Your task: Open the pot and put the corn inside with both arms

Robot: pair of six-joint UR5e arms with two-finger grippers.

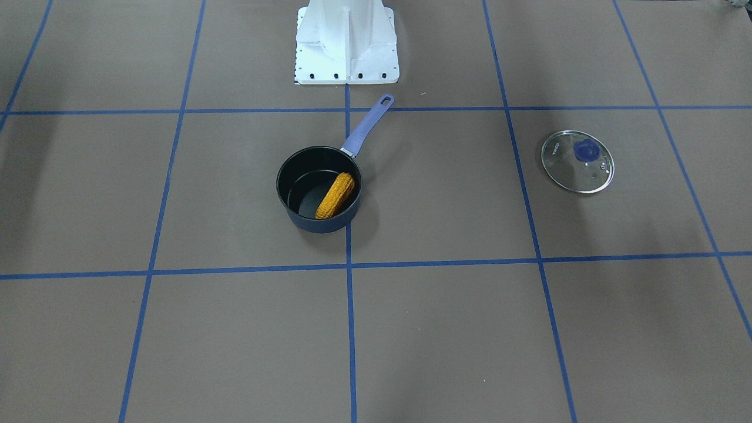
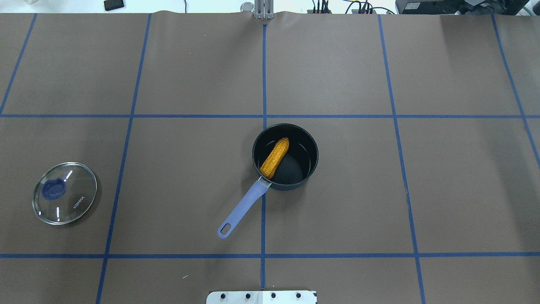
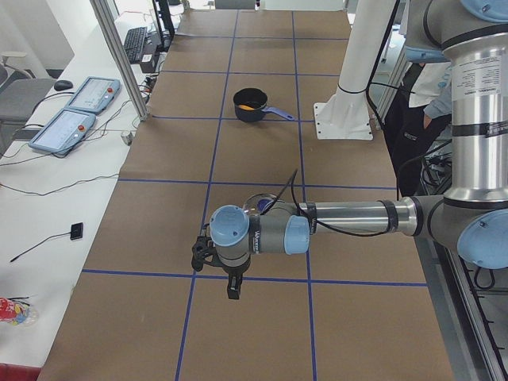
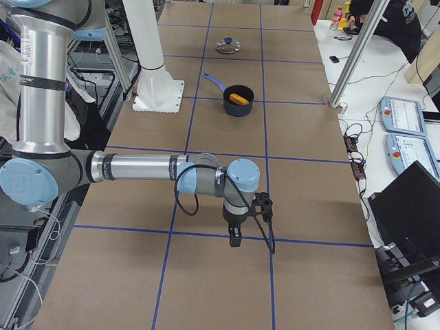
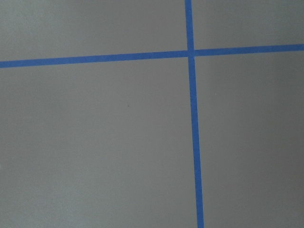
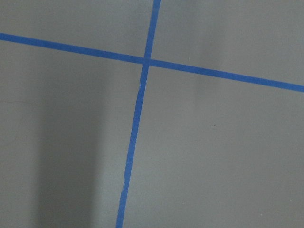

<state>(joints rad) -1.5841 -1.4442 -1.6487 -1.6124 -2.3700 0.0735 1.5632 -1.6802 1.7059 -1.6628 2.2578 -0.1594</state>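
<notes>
The orange-yellow bumpy corn cob (image 2: 275, 157) lies slanted inside the small round navy saucepan (image 2: 311, 154), which stands uncovered mid-tabletop (image 2: 379, 190). The round clear glass lid (image 2: 64, 193) rests well apart, toward the robot's left. The grey left arm (image 3: 349, 216) and right arm (image 4: 137, 167) hang far off. I cannot tell whether their jaws are released or clenched.

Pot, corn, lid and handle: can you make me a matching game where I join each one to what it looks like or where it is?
Things:
1. pot
2. corn
3. lid
4. handle

Clues:
A. clear glass, lying alone on the table, far out on the robot's left
B. dark and round, open, in the middle
C. lavender-blue, pointing back toward the robot
D. orange-yellow, lying inside the pot

Pairs: 1-B, 2-D, 3-A, 4-C
</notes>
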